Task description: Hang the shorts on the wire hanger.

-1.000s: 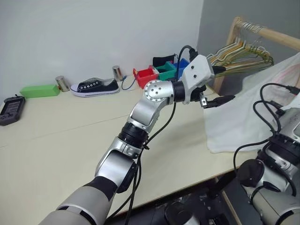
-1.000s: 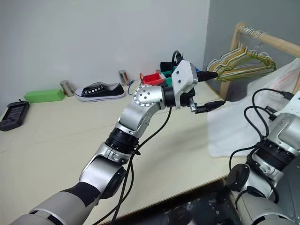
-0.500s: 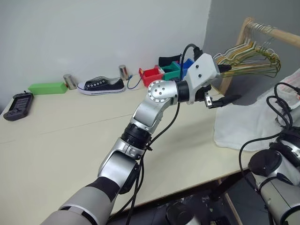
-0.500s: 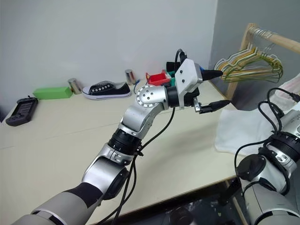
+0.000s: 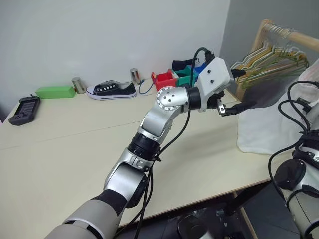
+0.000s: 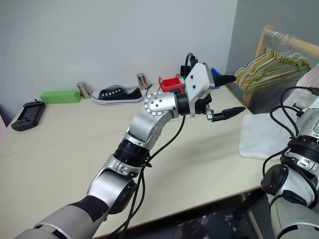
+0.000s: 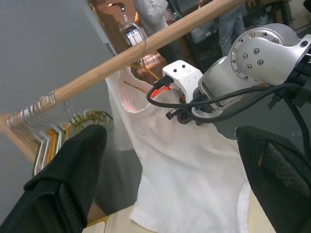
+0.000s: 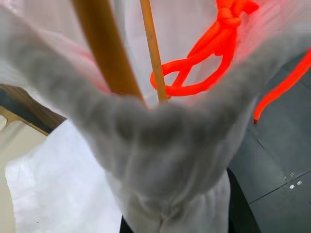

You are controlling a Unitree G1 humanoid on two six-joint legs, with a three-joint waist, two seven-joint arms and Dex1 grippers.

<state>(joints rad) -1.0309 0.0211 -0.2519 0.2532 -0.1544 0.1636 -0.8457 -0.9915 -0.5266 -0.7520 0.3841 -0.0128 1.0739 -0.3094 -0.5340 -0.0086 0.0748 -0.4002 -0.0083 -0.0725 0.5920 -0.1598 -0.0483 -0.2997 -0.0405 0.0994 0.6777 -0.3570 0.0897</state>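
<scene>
White shorts [image 7: 189,170] hang at the wooden rail [image 7: 121,56], at 3 o'clock from the table [image 5: 65,149], bunched waistband pinched in the closed right gripper [image 7: 182,112], hem trailing on the tabletop. A thin wire hanger [image 8: 153,48] shows through the waistband. The left gripper [image 5: 238,89] hovers wide open, empty. Best to steady the hanger before threading cloth. Grey walls surround

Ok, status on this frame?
Left end effector open, empty. Right end effector shut on shorts, lifted at wooden rail. Wire hanger inside waistband.
</scene>
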